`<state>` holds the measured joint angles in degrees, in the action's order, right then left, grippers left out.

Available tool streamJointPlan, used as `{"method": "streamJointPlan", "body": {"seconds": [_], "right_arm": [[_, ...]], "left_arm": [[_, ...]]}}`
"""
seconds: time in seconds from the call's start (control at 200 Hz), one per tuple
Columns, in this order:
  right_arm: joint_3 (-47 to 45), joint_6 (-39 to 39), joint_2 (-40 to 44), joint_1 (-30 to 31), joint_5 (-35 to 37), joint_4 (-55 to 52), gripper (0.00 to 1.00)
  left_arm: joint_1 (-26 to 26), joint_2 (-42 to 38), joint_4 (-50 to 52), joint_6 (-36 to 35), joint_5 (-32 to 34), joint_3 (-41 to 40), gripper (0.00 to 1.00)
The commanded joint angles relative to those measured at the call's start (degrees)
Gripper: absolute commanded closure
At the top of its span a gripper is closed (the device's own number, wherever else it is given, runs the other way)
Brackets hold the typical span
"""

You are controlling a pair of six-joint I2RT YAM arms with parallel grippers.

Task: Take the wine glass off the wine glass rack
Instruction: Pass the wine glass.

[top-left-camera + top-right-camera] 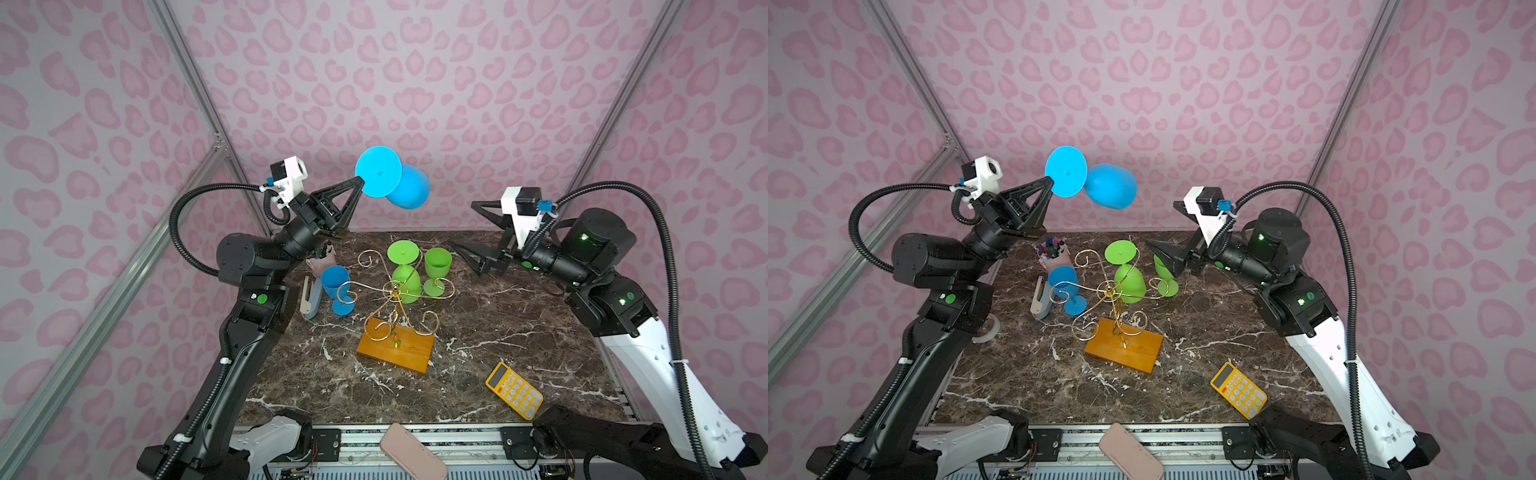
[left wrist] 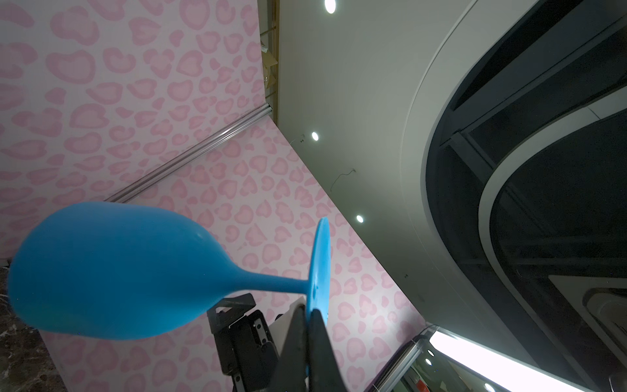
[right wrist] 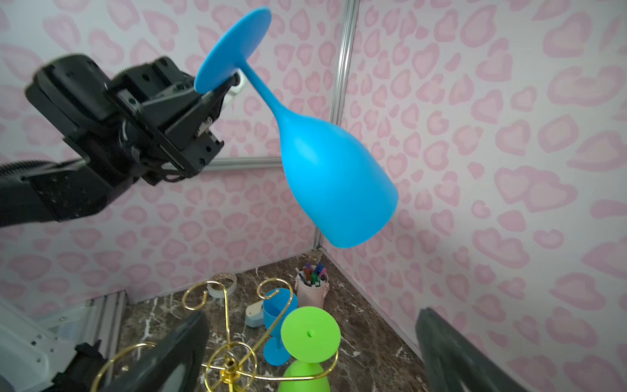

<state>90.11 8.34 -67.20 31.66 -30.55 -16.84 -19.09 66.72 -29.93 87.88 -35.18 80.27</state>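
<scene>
My left gripper (image 1: 360,179) is shut on the foot rim of a blue wine glass (image 1: 409,187), holding it high above the table with its bowl tilted toward the back wall. The left wrist view shows both fingers (image 2: 298,325) pinching the foot of this wine glass (image 2: 112,271). Below stands the wine glass rack (image 1: 395,349), gold wire on an orange-brown base, with a green glass (image 1: 405,278) hanging upside down from one arm. My right gripper (image 1: 462,224) is open and empty, right of the rack and lower than the blue wine glass (image 3: 336,183).
A green glass (image 1: 437,262) and a blue glass (image 1: 336,282) stand upright on the marble table beside the rack. A pink pen cup (image 1: 1054,253), a stapler-like item (image 1: 309,297), a tape roll (image 1: 988,328), a yellow calculator (image 1: 514,390) and a pink case (image 1: 411,453) lie around.
</scene>
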Motion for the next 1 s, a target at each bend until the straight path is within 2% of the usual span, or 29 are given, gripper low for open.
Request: {"method": "streamJointPlan", "body": {"seconds": [0.0,0.23,0.435,0.995], "right_arm": [[-0.11,10.74,-1.21,0.99,8.66,0.39,0.03],[5.58,15.92,-7.78,2.76,8.09,-0.35,0.03],[8.6,17.19,-12.74,3.58,9.05,1.41,0.03],[13.0,19.19,-20.45,4.36,15.31,7.44,0.03]], "left_arm": [[0.11,1.74,-4.5,2.59,-1.46,1.2,0.96],[0.2,6.18,-6.28,5.01,-2.09,1.85,0.96],[0.2,9.76,-8.04,7.13,-3.1,3.55,0.96],[0.2,11.01,-8.29,8.75,-4.24,3.4,0.96]]}}
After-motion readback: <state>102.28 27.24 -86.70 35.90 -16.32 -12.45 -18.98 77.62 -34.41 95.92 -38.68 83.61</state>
